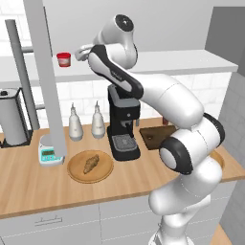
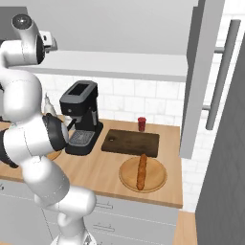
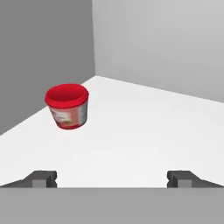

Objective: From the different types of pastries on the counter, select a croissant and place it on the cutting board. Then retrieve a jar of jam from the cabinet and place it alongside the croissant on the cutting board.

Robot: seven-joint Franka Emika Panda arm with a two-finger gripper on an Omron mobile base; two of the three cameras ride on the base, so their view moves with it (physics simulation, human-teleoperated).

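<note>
Jam jar (image 3: 67,106) is sitting upright on the white cabinet shelf (image 3: 144,131), toward the shelf's left end near the grey side wall, red lid on, pale label band facing the hand camera. In the left base view the same jar (image 1: 63,59) is standing near the front edge of the shelf, just beside the open grey door panel (image 1: 45,76).

Gripper (image 3: 112,178) is hovering at shelf height, pointing at the jar, jaws spread wide and holding nothing; the jar is lying left of the gripper's centre line and clear of both fingertips (image 3: 43,178). In the left base view the hand is reaching in from the right, close to the jar but apart from it.

Croissant (image 1: 91,163) is resting on a round light-wood plate (image 1: 76,174) near the front edge of the counter (image 1: 28,186), left of the black coffee machine (image 1: 122,129); it is not on the cutting board.

Cutting board (image 2: 130,142) is lying flat toward the back of the counter, right of the coffee machine, bare on top. A darker red cylinder (image 2: 141,124) is standing just behind its back edge. A baguette-like stick (image 2: 141,171) is lying on a second round plate (image 2: 155,184) in front of the board, near the counter's front right corner.
</note>
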